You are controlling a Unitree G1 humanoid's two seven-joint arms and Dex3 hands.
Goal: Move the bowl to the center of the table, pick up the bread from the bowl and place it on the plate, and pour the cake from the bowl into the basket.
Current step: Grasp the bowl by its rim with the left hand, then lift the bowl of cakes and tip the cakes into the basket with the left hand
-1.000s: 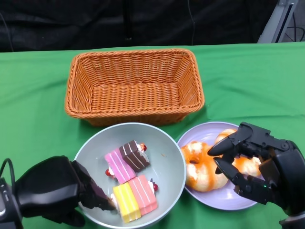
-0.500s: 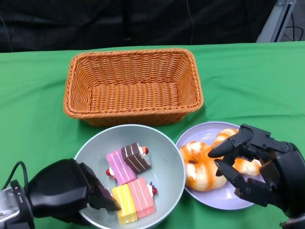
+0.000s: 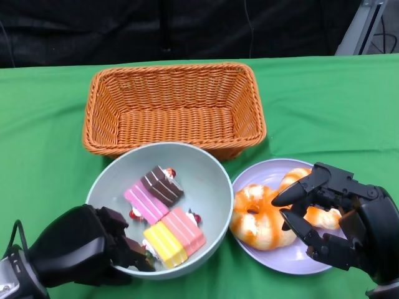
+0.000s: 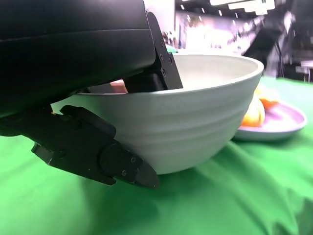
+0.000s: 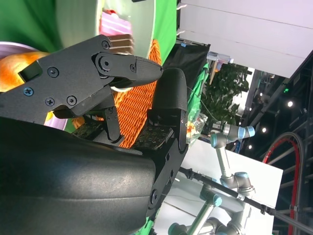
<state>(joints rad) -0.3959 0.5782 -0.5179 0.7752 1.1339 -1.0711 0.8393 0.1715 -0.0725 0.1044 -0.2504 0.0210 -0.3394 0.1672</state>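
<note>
Four cake slices (image 3: 161, 215) in bowl (image 3: 206, 180), bowl just short of basket (image 3: 174, 112) – I have left hand (image 3: 87, 252) clamping its near rim, ready for tipping. Bread (image 3: 259, 218) on plate (image 3: 274, 265) beside bowl – right hand (image 3: 340, 221) hovers above, fingers closed, holding nothing.

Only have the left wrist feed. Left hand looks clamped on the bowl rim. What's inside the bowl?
Observer: Head view shows only cake slices in the bowl, pink, chocolate and yellow. No bread in it. The left hand grips the near rim.
Operator: Where's the bread?
Observer: The bread lies on the purple plate, right of the bowl.
Operator: Right hand?
Observer: The right hand is over the plate, fingers closed, holding nothing.
Operator: Basket?
Observer: The basket sits just behind the bowl.
</note>
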